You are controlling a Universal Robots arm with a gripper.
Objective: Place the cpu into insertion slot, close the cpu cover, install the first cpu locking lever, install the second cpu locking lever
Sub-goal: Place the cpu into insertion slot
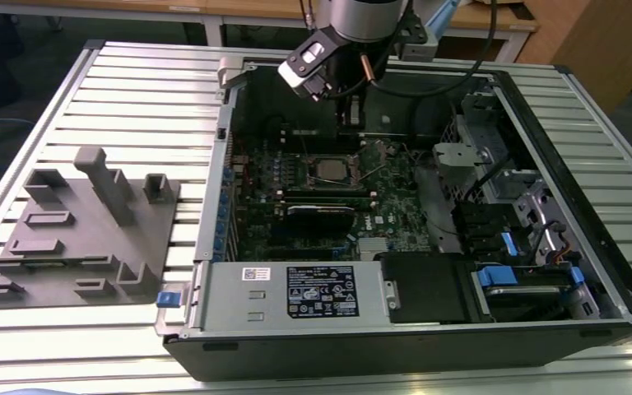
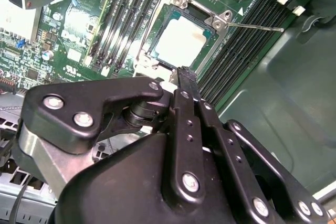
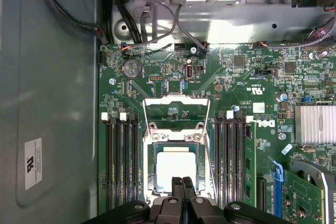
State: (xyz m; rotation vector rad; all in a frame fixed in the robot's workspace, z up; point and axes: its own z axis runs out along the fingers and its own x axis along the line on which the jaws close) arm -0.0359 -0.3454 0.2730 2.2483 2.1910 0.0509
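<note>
The cpu (image 3: 176, 168) lies flat in the insertion slot (image 3: 150, 141), its pale metal face up; it is also seen as the cpu (image 2: 178, 43) and, small, as the cpu (image 1: 331, 169). The cpu cover (image 3: 176, 99) stands flipped open beyond the slot, green board showing through its window. Thin wire locking levers (image 3: 208, 129) stick up free on both sides of the slot; one lever (image 2: 257, 26) juts out over the memory slots. My gripper (image 3: 184, 183) hovers just above the near edge of the slot, shut and holding nothing; it also appears as the gripper (image 2: 184, 74) and the gripper (image 1: 349, 107).
The open computer case (image 1: 536, 115) lies on a slatted table (image 1: 129, 90). Black memory slots (image 3: 122, 161) flank the socket. Cables (image 3: 152, 22) hang near the drive cage. A power supply (image 1: 294, 292) fills the case's near end. A grey fixture block (image 1: 80, 239) sits at the exterior view's left.
</note>
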